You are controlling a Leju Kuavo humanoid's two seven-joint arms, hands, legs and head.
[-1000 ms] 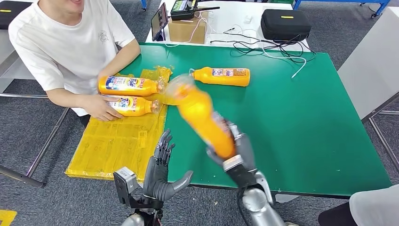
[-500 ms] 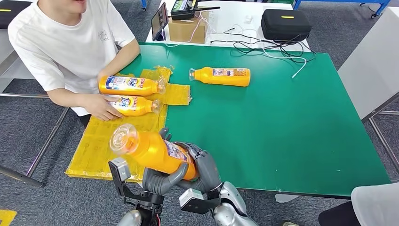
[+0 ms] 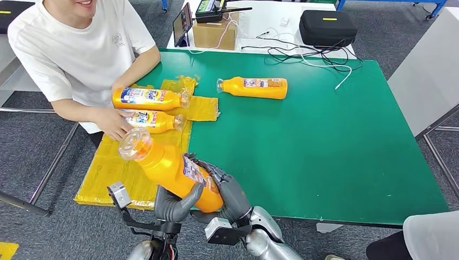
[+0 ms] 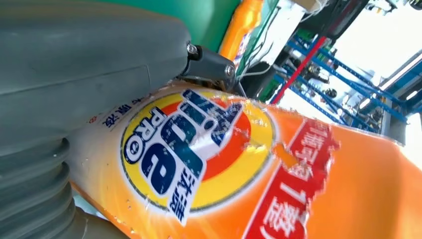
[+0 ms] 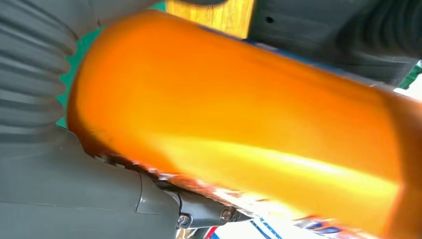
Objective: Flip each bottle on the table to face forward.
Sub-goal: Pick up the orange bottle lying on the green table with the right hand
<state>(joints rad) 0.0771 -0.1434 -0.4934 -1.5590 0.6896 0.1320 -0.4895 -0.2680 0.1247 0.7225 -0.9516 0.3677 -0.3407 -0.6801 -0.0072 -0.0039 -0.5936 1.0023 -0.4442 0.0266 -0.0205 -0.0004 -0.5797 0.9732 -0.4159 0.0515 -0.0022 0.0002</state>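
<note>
Starting at the left and finding a person in a white shirt, sitting beside the green table and resting a hand on the lower labelled bottle. Noticing the upper labelled bottle just behind it, both lying on the yellow sheet with their picture sides up.

Moving to the middle and seeing the held bottle, a big orange soap bottle, up in the air over the near edge of the table. Pointing its clear cap up and toward the person, with its bottom end down low. Wrapping the left hand around the lower body from underneath, thumb hooked over the front. Releasing the bottom end with the right hand, fingers opening. Showing the round blue and yellow label to the left wrist camera and the plain orange back to the right one.

Probably needing a roll around the long way next, then a lay-down on the yellow sheet, sitting nearer the left hand.

Ending at the right with the far bottle, lying alone on its side, well apart from both hands.
</note>
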